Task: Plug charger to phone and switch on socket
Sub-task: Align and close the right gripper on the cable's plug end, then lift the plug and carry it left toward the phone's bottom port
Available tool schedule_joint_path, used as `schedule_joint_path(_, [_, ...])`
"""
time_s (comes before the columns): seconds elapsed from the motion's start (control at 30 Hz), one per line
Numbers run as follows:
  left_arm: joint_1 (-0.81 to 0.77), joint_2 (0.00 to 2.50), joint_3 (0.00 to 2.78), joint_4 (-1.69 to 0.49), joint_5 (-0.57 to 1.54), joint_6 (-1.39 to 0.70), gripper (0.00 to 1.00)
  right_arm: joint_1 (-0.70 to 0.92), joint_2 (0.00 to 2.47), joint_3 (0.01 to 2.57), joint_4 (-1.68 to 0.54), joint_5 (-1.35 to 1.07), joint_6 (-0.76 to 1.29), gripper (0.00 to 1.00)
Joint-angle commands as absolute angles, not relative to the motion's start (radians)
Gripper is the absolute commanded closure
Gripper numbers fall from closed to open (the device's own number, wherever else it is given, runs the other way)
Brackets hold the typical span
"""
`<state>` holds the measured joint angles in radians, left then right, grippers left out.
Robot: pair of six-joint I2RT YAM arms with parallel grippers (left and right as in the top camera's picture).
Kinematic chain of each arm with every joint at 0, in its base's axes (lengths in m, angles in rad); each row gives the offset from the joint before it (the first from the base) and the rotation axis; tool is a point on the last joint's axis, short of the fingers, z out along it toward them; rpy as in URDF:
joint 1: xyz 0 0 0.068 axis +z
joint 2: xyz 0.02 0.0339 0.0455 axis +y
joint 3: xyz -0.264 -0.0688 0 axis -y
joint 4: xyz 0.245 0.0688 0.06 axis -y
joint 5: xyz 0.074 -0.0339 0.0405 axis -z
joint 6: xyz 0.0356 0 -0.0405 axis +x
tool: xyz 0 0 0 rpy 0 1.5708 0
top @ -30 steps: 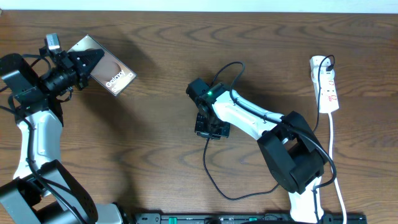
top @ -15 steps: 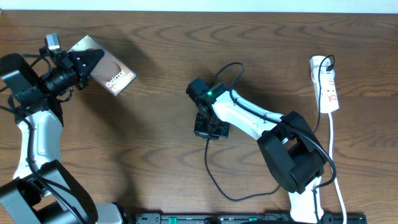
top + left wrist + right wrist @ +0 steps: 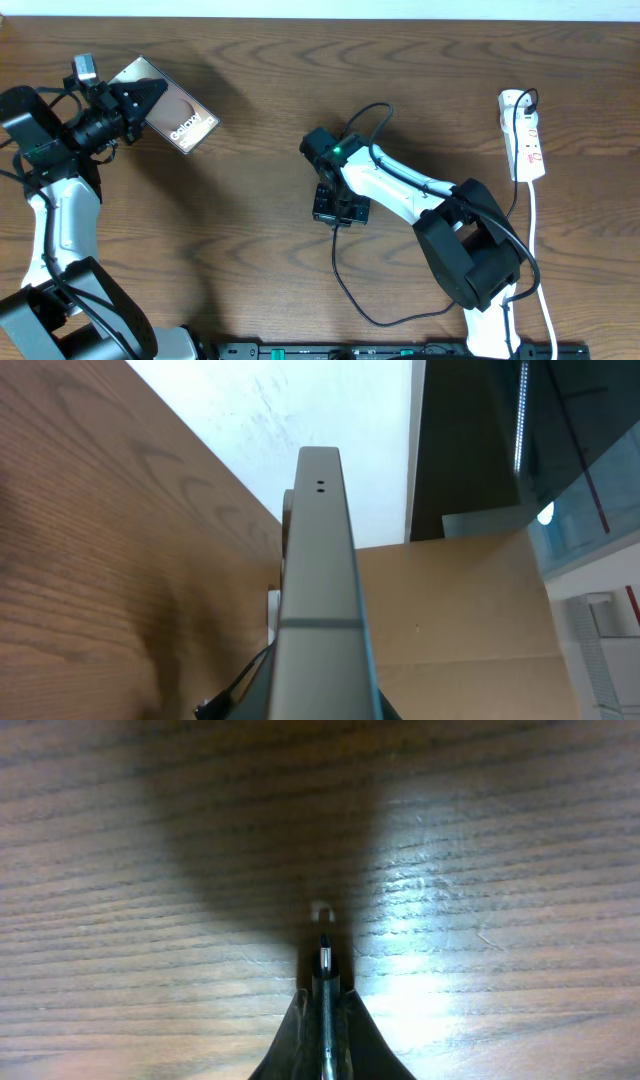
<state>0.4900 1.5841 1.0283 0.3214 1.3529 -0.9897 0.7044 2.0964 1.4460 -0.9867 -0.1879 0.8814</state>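
Wood table [image 3: 250, 260], left jaws pinching tilted phone [image 3: 180, 120], right jaws pointing down, pinching charger [image 3: 325, 963]

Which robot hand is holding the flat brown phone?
The left gripper, upper left in the overhead view, clamps the flat brown-bronze phone. The right gripper, in the middle, pinches the thin black charger cable instead.

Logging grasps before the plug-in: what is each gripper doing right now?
Left gripper: shut on the phone.
Right gripper: shut on the charger near its plug tip.
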Motion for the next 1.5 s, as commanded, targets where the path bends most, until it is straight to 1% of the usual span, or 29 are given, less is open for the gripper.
schedule_joint_path(0.0, [0.492, 1.581, 1.028, 0.331, 1.381, -0.976, 0.93, 0.709, 2.124, 1.438, -0.999, -0.187, 0.886, 0.99])
schedule_joint_path(0.53, [0.492, 1.581, 1.028, 0.331, 1.385, -0.976, 0.93, 0.709, 2.126, 1.387, -1.01, -0.194, 0.887, 0.99])
schedule_joint_path(1.2, [0.492, 1.581, 1.028, 0.331, 1.396, -0.976, 0.92, 0.722, 2.126, 1.387, -0.989, -0.223, 0.881, 0.99])
schedule_joint_path(1.33, [0.492, 1.581, 1.028, 0.331, 1.396, -0.976, 0.93, 0.705, 2.125, 1.406, -0.915, -0.327, 0.792, 0.99])
schedule_joint_path(1.47, [0.492, 1.581, 1.028, 0.331, 1.395, -0.976, 0.93, 0.675, 2.124, 1.444, -0.835, -0.532, 0.603, 0.99])
